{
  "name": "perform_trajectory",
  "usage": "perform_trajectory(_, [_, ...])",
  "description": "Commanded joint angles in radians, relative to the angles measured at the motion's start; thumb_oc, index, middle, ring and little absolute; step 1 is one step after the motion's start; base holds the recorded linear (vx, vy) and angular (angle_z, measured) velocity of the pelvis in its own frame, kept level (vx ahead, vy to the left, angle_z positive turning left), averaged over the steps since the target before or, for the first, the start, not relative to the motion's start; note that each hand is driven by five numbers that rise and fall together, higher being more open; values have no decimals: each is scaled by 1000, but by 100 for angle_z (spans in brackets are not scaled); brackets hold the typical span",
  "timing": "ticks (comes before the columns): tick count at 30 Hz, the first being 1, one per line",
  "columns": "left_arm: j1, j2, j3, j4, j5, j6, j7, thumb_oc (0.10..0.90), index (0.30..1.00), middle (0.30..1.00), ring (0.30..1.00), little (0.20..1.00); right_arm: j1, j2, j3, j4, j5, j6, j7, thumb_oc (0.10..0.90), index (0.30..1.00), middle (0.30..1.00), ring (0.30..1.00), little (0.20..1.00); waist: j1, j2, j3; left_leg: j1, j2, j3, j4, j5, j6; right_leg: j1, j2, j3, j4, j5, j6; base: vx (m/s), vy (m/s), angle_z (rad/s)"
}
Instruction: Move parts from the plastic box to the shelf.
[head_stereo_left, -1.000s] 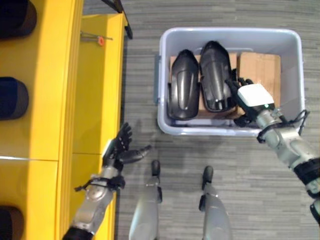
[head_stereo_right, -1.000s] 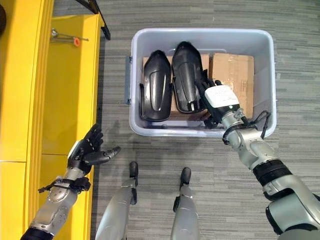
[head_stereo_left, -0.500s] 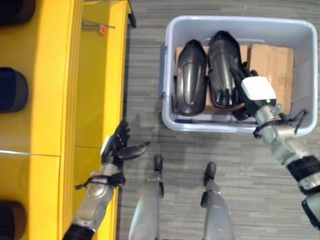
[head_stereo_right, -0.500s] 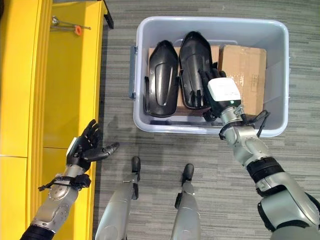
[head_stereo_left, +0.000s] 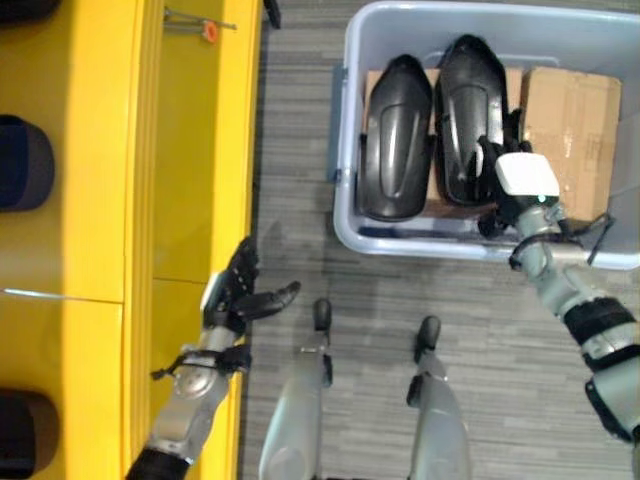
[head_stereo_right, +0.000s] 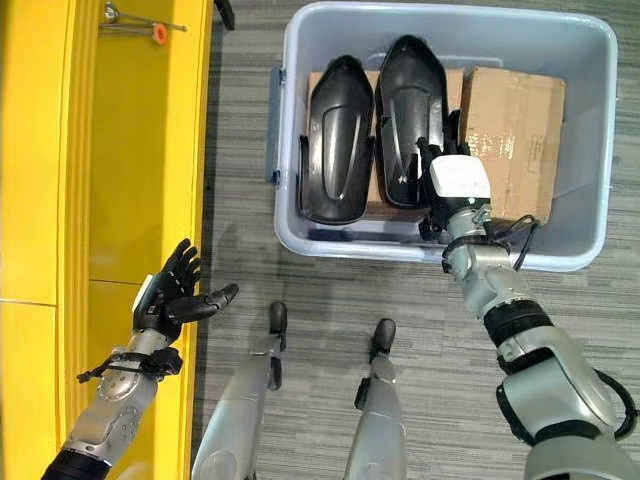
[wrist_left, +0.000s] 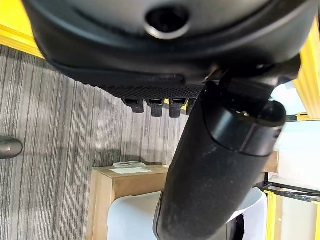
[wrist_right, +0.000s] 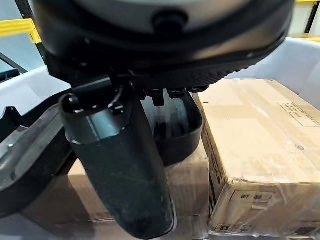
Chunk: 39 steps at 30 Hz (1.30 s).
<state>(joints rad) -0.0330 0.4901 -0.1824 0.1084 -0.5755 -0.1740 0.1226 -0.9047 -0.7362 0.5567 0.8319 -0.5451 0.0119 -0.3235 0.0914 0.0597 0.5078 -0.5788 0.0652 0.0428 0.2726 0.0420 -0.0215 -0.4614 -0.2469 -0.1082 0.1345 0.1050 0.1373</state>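
A grey plastic box (head_stereo_left: 420, 245) stands on the floor ahead and to the right. Inside lie two black moulded parts side by side, one on the left (head_stereo_left: 395, 135) and one on the right (head_stereo_left: 465, 100), resting on cardboard. My right hand (head_stereo_left: 522, 178) reaches over the box's near wall, open, its fingers lying along the right part's near right edge; the right wrist view shows that part (wrist_right: 175, 135) just past the fingers. My left hand (head_stereo_left: 235, 295) hovers open beside the yellow shelf (head_stereo_left: 190, 150), holding nothing.
A wrapped cardboard carton (head_stereo_left: 570, 130) fills the box's right side. Dark rounded parts (head_stereo_left: 25, 160) rest on the shelf's upper level at far left. A thin tool with an orange tip (head_stereo_left: 205, 28) lies on the shelf's far end. Grey carpet separates shelf and box.
The camera has shifted, so the box now sits higher and further right. My right hand has reached slightly deeper along the right black part. The left hand has barely moved.
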Motion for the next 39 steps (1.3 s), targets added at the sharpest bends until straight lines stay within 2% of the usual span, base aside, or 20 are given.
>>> perform_trajectory(1, [14, 16, -5, -125, 12, -99, 20, 900, 1000, 1000, 1000, 1000, -110, -22, 33, 40, 31, -2, -38, 900, 1000, 1000, 1000, 1000, 13, 14, -26, 11, 14, -16, 91, -99, -20, -20, -32, 19, 227, -133, 14, 0, 0, 0])
perform_trajectory(6, [-1, 13, -11, -122, 15, -101, 27, 900, 1000, 1000, 1000, 1000, -137, 19, 54, 127, 51, 0, -44, 900, 1000, 1000, 1000, 1000, 15, 25, -15, -6, 11, -13, 102, -101, -19, -42, -32, 27, 239, -137, 11, 0, 0, 0])
perform_trajectory(16, [-24, -2, -31, -112, 11, -107, 29, 900, 1000, 1000, 1000, 1000, -109, 111, 145, 253, -17, 2, 14, 900, 1000, 1000, 1000, 1000, 21, 41, -4, -21, 4, -15, 106, -97, -17, -61, -32, 28, 252, -139, 10, 0, 0, 0])
perform_trajectory(17, [-27, -4, -32, -110, 11, -107, 31, 900, 1000, 1000, 1000, 1000, -95, 119, 159, 253, -37, 3, 26, 612, 596, 596, 596, 596, 21, 41, -4, -21, 4, -14, 107, -98, -17, -59, -32, 28, 250, -141, 9, 0, 0, 0])
perform_trajectory(18, [-27, -4, -32, -110, 11, -107, 31, 900, 1000, 1000, 1000, 1000, -95, 119, 159, 253, -37, 3, 26, 429, 341, 341, 341, 341, 21, 41, -4, -21, 4, -15, 107, -98, -17, -59, -32, 28, 250, -141, 9, 0, 0, 0])
perform_trajectory(19, [-28, -6, -34, -107, 13, -106, 32, 900, 1000, 1000, 1000, 1000, -83, 122, 177, 250, -64, 4, 36, 400, 300, 300, 300, 300, 21, 39, -5, -19, 4, -15, 106, -99, -17, -58, -33, 28, 251, -142, 9, 0, 0, 0])
perform_trajectory(27, [-37, -11, -42, -103, 16, -104, 30, 900, 1000, 1000, 1000, 1000, -13, 132, 158, 252, -102, 17, 21, 400, 300, 300, 300, 300, 15, 28, -14, 10, 6, -18, 87, -93, -19, -27, -31, 19, 240, -140, 12, 0, 0, 0])
perform_trajectory(39, [-56, -1, -65, -78, 17, -94, 15, 900, 1000, 1000, 1000, 1000, 63, 93, 96, 233, -92, 37, -20, 400, 300, 300, 300, 300, 14, -7, -51, 105, 17, -41, 16, -66, -28, 84, -29, -19, 167, -117, 16, -5, -12, 4])
